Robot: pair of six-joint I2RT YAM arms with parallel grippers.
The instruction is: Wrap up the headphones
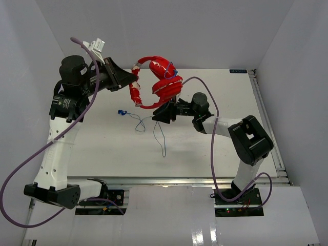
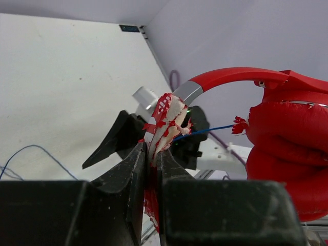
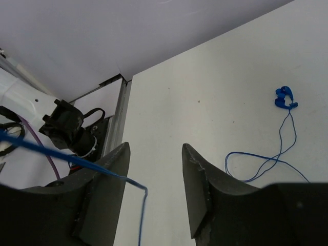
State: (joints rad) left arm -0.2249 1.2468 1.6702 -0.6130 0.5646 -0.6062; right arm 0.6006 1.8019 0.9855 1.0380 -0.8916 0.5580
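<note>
Noted left end effector (image 2: pixel 152 154) clamped shut on the frayed headband end of the headphones (image 1: pixel 163 82), held above bench (image 1: pixel 215 148). Right end effector (image 3: pixel 155 148) parted, gripping nothing. Cord (image 3: pixel 72 160) crosses one finger, contact unclear. Earbuds (image 3: pixel 284 98) on bench.

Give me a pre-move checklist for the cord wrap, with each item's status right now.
1. Left pincer clamped on the frayed band of the headphones: ok.
2. Headphones held clear of the table: ok.
3. Blue cord passing between the right pincer's fingers: ok.
4. Right pincer closed on the cord: not ok, jaws apart.
5. Earbuds lying free on the table: ok.
6. Slack cord free of knots: cannot tell.
</note>
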